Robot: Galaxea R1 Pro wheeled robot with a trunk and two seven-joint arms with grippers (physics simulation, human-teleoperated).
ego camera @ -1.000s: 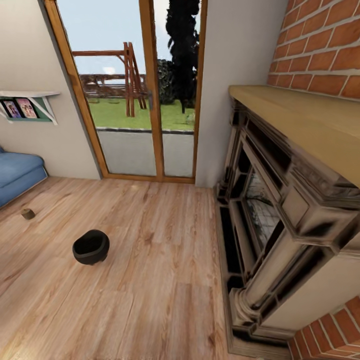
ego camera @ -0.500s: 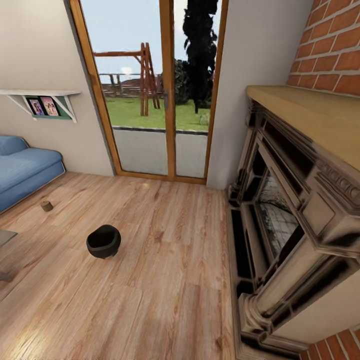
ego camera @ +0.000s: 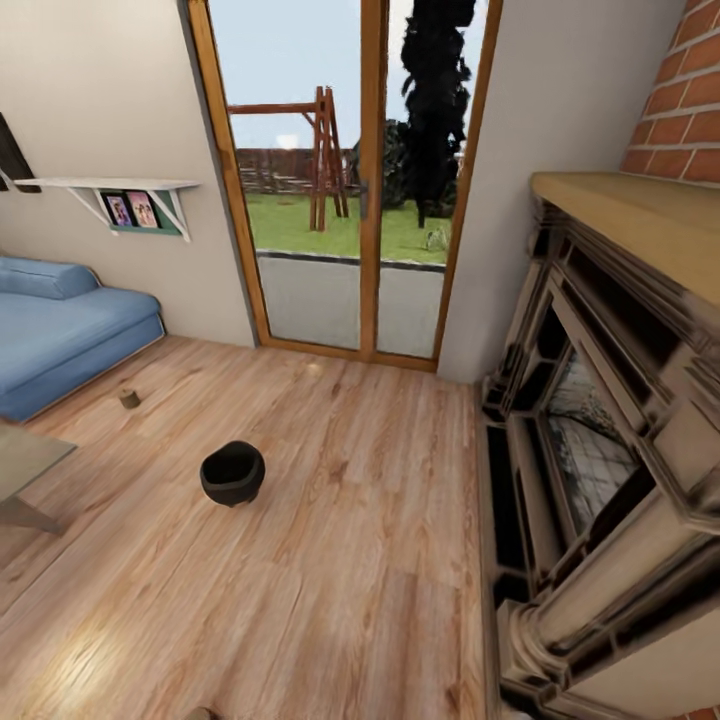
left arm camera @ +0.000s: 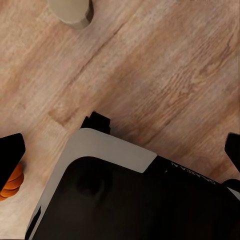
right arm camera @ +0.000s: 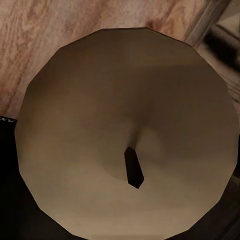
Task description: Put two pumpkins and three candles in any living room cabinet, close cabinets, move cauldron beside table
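While a candle (right arm camera: 125, 135) is seen end-on, close at the right wrist, wick toward the camera, the grip on it cannot be told.
The left fingers (left arm camera: 11, 155) are seen spread, clamped on nothing, an orange pumpkin (left arm camera: 11, 184) beside one. The cauldron (ego camera: 232, 473) sits upright, mouth up, ahead-left on the floor (ego camera: 350, 560), likelier reached by the left arm; another candle (ego camera: 129, 397) stands beyond, near the sofa (ego camera: 70, 330).

cauldron (ego camera: 232, 473): 1 | candles (right arm camera: 125, 135): 3 | pumpkin (left arm camera: 11, 182): 1 | sofa (ego camera: 60, 325): 1

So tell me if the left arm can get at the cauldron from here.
Probably not. The cauldron sits well out on the bare wooden floor, nothing blocking it, but it looks too far; the robot likely must drive closer first.
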